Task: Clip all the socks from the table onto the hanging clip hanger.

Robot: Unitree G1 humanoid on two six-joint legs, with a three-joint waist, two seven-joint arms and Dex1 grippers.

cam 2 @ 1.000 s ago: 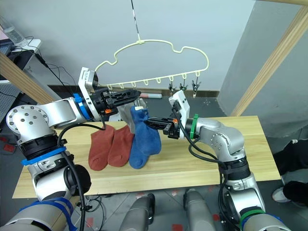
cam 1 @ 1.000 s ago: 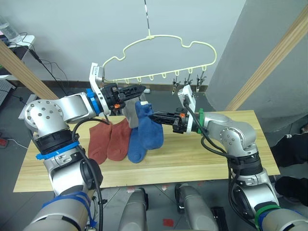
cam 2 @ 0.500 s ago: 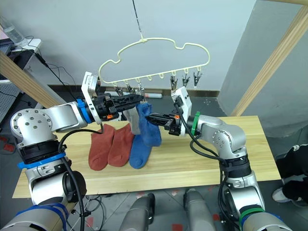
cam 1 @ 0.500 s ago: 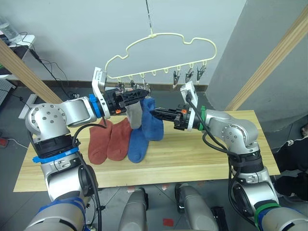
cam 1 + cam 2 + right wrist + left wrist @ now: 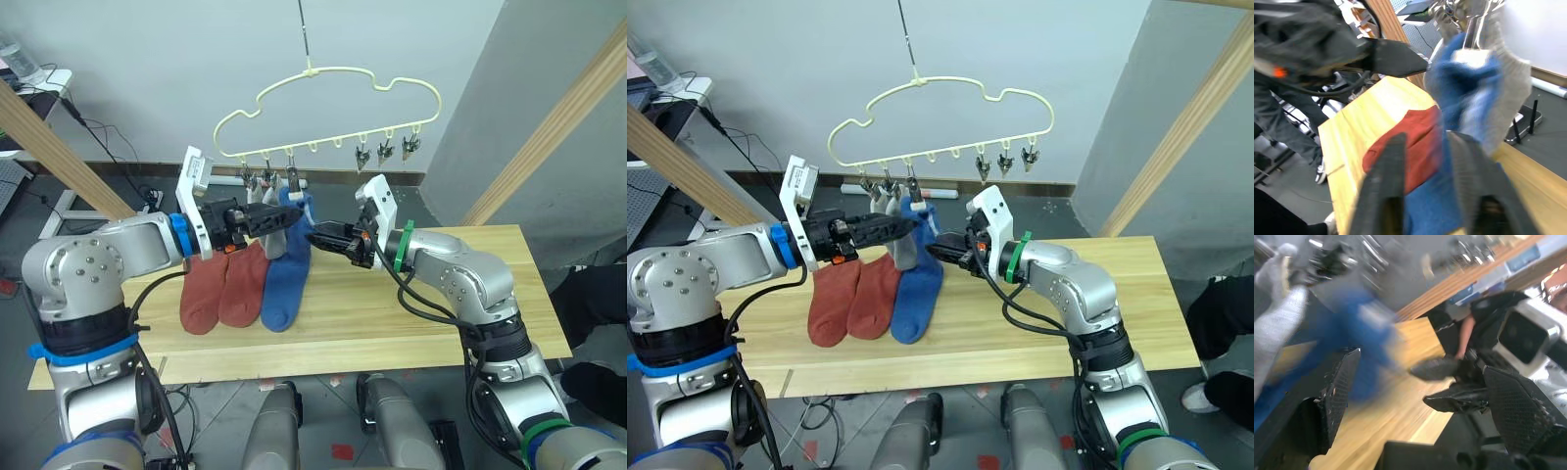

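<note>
Under the hanger point(image 5: 333, 83), at its left-end clips, a blue sock point(image 5: 300, 211) and grey sock point(image 5: 275, 233) hang clipped; I can't tell whether there is one grey or two. Both grippers sit just below those clips, pointing at each other. The left gripper point(image 5: 279, 215) is on the grey side, with its fingers wide apart and empty in its wrist view. The right gripper point(image 5: 318, 233) is just beside the hung blue sock, fingers parted with a modest gap. It has nothing pinched that I can make out, though blur makes this less sure.

On the worktop point(image 5: 470, 313), directly below the hanger's left half, are the two red socks point(image 5: 240, 284) and a second blue sock point(image 5: 279, 294). They lie side by side, touching, with their long axes running from under the hanger out toward the robot.

The relation that matters for you is that every loose sock is down and toward the robot from both grippers, cuffs nearest the hanger. My judgement is that the loose blue sock is about equally near both grippers, while the reds favour the left arm. The free clips point(image 5: 384, 151) are at the hanger's right end, the right arm's side. Watch for snagging the hung socks as you descend.
</note>
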